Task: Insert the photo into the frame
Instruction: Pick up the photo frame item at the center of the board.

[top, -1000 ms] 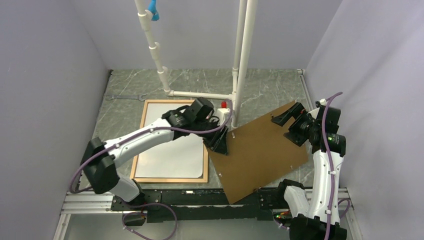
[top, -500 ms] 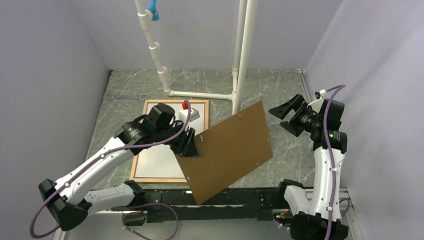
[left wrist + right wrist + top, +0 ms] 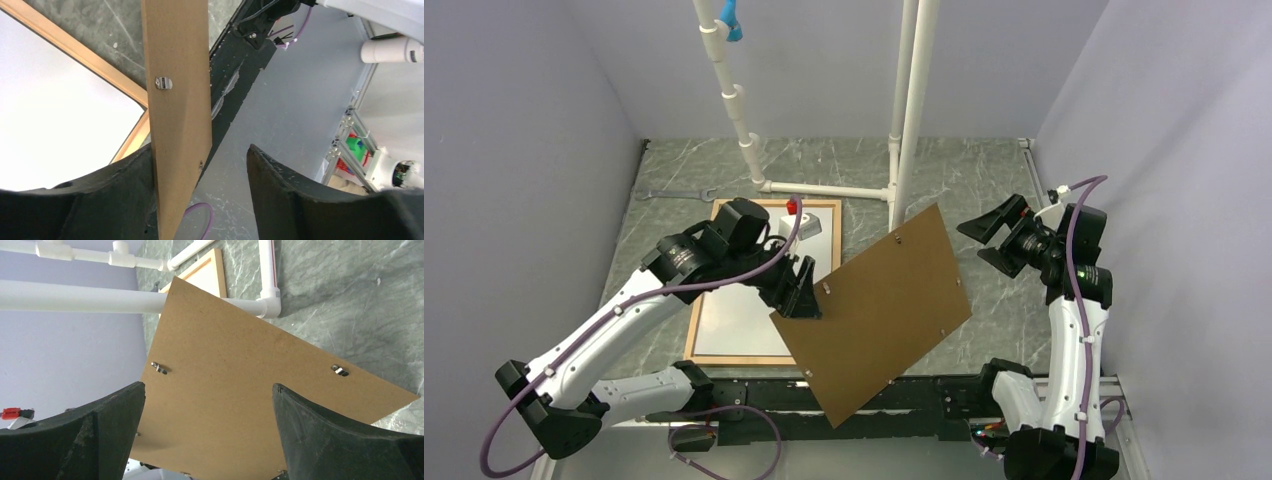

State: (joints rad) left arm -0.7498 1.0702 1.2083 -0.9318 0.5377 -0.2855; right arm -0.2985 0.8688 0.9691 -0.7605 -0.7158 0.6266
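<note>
Wood frame lies flat on the table, left of centre. Count: one. The photo sits inside its strips, blank white side up, print side hidden. Count: one. The left wrist view shows the same white sheet bordered by a frame strip.

The left gripper is over the frame's right edge with its jaws parted. The left edge of the brown hardboard backing panel stands between them. In the wrist view the panel touches one finger, with a clear gap to the other, so it is not clamped. The panel is tilted, its far corner raised. Its near corner is down by the arm bases; I can't tell whether it touches. Count: one panel. The right wrist view shows two metal clips clearly; further clips are too small to count.

The right gripper is to the right of the panel, apart from it, spread wide and empty. Its camera faces the panel.

At the back are one white pipe structure and one wrench.
</note>
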